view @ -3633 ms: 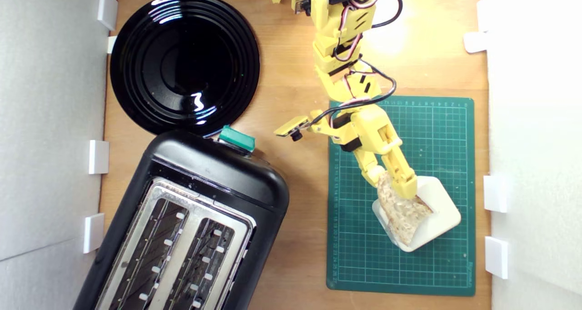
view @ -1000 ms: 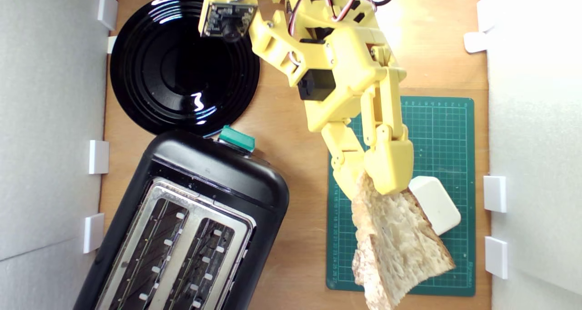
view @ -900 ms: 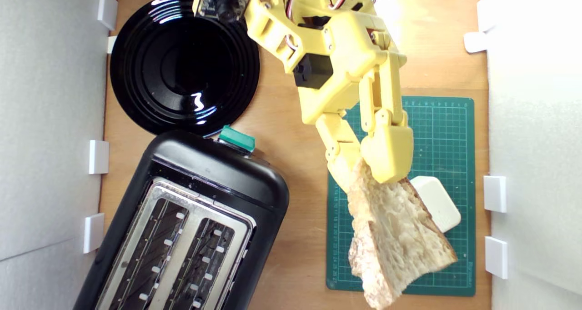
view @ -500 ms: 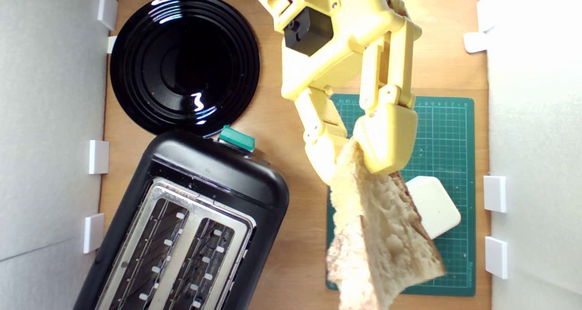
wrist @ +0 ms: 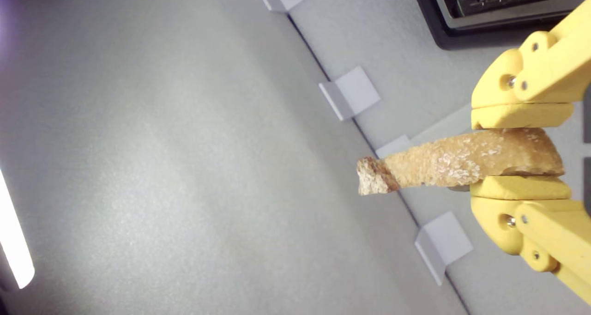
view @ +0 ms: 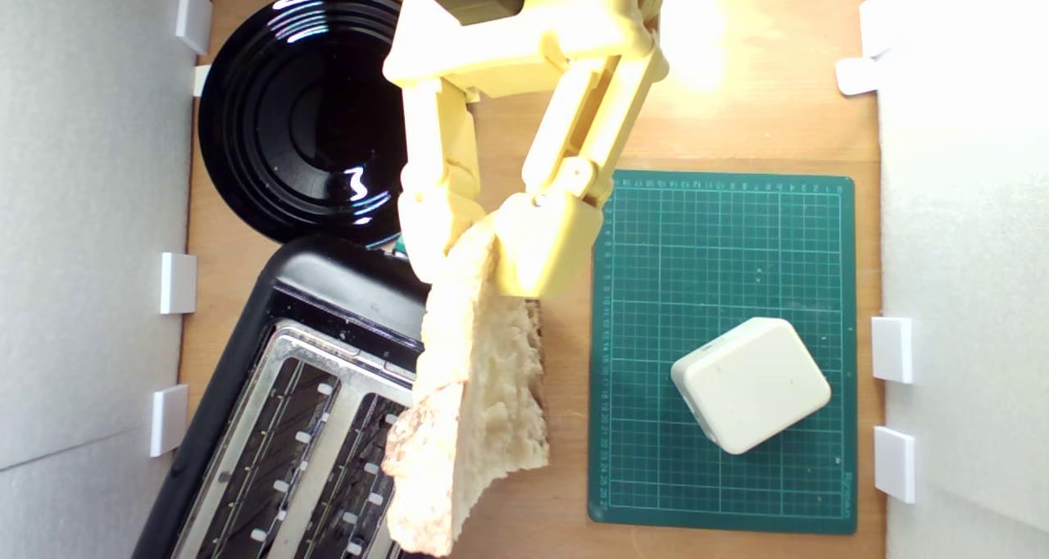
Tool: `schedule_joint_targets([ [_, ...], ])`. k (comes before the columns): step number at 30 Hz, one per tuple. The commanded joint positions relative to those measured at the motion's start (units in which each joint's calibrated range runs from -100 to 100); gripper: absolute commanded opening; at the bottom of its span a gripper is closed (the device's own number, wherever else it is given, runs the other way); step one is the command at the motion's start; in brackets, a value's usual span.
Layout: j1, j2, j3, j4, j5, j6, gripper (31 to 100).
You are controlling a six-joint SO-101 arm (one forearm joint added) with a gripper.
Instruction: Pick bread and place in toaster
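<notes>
My yellow gripper (view: pixel 483 256) is shut on the bread (view: pixel 475 395), a pale holey half-slice with a tan crust. The slice hangs high in the air, nearly edge-on, over the right slot side of the toaster (view: pixel 328 354) in the exterior view. The toaster is black with a silver top and two long slots; my fingers hide its teal lever. In the wrist view the bread (wrist: pixel 461 162) is pinched between both yellow fingers (wrist: pixel 521 116), with a corner of the toaster (wrist: pixel 485 10) beyond.
A round black plate (view: pixel 295 116) lies behind the toaster. A cream rounded-square block (view: pixel 750 383) sits on the green cutting mat (view: pixel 721 239) at the exterior view's right. White walls with small white brackets (view: pixel 176 280) border the wooden board.
The gripper has carried the bread up off the cream block and toward the exterior view's left, from over the green mat to over the toaster. The block is now uncovered.
</notes>
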Motion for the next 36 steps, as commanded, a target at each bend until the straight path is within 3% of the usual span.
schedule_joint_targets([
  [1,2.5,0.1,-6.2,0.3,4.3,4.2,50.0],
  [11,6.0,1.6,-10.1,0.2,16.8,17.4,50.0],
  [19,9.6,4.9,-15.0,0.2,24.3,24.0,50.0],
  [36,14.5,12.3,-19.2,0.0,24.1,24.3,50.0],
])
